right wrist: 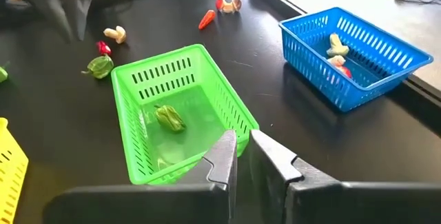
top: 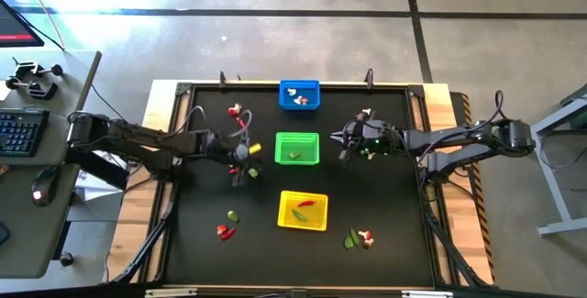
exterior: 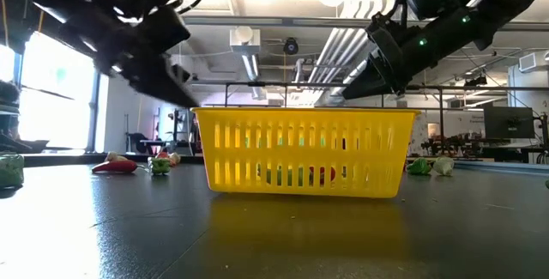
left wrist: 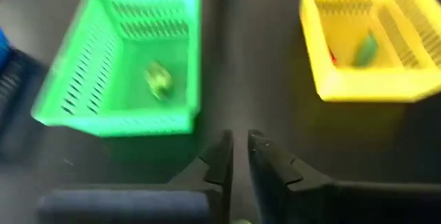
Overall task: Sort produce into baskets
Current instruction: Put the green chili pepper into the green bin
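Observation:
Three baskets stand in a row down the middle of the table: blue at the far side, green in the middle, yellow nearest. The green one holds a green leafy bit, the blue one mushroom bits, the yellow one a red chilli and a green bit. My left gripper hovers left of the green basket. My right gripper hovers at that basket's right rim. Both stand open by a narrow gap with nothing between the fingers.
Loose produce lies on the black table: chilli and mushroom bits at the far left, red and green bits at the near left, and a green and a mushroom bit at the near right. A raised rim frames the table.

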Robot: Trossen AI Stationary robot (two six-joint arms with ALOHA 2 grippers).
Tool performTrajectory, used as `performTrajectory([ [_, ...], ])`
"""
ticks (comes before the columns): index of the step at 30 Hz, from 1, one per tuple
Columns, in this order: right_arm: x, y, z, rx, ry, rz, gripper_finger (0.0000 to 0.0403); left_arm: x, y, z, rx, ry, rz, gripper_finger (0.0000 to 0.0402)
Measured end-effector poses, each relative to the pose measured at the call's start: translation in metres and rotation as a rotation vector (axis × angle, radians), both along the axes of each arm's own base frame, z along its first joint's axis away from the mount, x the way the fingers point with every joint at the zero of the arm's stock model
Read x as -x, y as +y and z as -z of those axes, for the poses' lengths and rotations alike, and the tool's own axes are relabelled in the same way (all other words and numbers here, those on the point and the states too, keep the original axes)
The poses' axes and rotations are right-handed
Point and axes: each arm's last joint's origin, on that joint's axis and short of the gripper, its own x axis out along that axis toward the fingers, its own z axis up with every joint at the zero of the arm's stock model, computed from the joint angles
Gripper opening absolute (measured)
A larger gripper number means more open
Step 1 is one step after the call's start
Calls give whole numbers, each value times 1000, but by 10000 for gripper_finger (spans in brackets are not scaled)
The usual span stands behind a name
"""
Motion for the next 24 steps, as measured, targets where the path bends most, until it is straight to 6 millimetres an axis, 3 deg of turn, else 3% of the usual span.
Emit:
performTrajectory([
  [8,0,0,-1,37,4,-18,32,7,-23,9,58,123,17,112],
  [13,-1,0,-1,34,3,-23,32,14,-24,17,-5,232,-12,150],
  [18,-1,0,-1,34,0,-24,32,15,-18,23,-124,277,-37,169],
  [24,-1,1,-1,3,-11,-32,32,13,-12,34,-231,348,52,170],
])
